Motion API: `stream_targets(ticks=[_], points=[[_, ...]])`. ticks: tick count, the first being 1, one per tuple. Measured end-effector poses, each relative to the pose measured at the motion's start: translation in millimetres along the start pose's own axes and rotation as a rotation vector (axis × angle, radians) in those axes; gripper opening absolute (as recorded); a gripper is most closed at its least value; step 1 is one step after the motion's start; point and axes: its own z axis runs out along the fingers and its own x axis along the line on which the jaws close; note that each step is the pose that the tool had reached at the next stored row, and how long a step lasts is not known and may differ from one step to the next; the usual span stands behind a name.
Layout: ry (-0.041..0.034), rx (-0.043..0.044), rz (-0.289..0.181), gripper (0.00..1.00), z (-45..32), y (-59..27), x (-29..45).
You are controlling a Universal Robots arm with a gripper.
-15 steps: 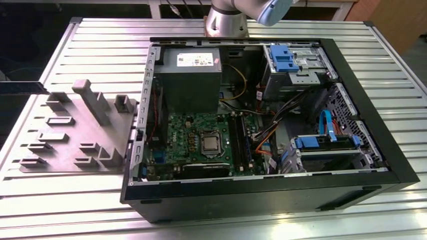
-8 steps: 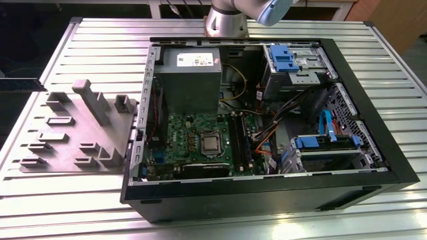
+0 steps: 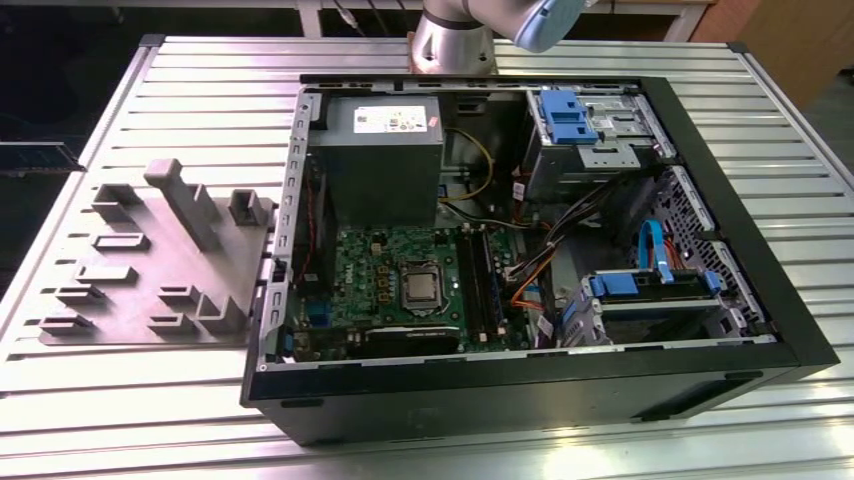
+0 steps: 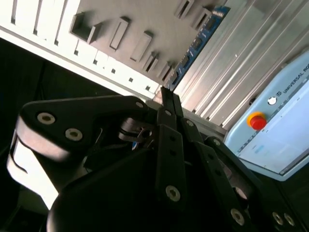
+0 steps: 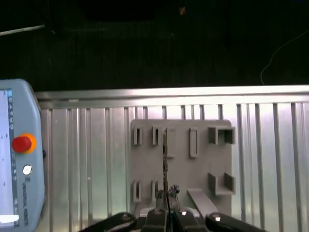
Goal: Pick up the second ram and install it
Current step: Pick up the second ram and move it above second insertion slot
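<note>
In both wrist views my gripper (image 4: 166,96) (image 5: 166,207) is shut on the second ram (image 4: 198,43) (image 5: 165,159), a long thin blue stick with a row of dark chips. It juts straight out from between the fingertips. In the first wrist view I see it edge-on as a thin dark line. It hangs in front of the grey moulded holder tray (image 4: 145,19) (image 5: 181,169), apparently lifted clear of it. In the exterior view the tray (image 3: 147,250) lies to the left of the open computer case (image 3: 534,380), whose green motherboard (image 3: 387,275) carries the memory slots (image 3: 487,285).
A teach pendant with a red stop button (image 4: 258,121) (image 5: 21,143) lies on the ribbed metal table (image 3: 107,400) beside the tray. Inside the case are a power supply (image 3: 376,165), blue drive bays (image 3: 574,115) and loose cables (image 3: 534,270). The arm's base (image 3: 451,45) stands behind the case.
</note>
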Motion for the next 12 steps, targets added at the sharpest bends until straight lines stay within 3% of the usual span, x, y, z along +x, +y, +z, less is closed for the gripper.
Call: stream_targets(ticks=[2,8,12], points=[[0.0000,0.0000,0.000,0.11,-6.2,0.3,-0.1],[-0.0001,0.0000,0.000,0.11,-15.4,0.6,-0.4],[-0.0001,0.0000,0.000,0.11,-16.2,0.1,-0.5]])
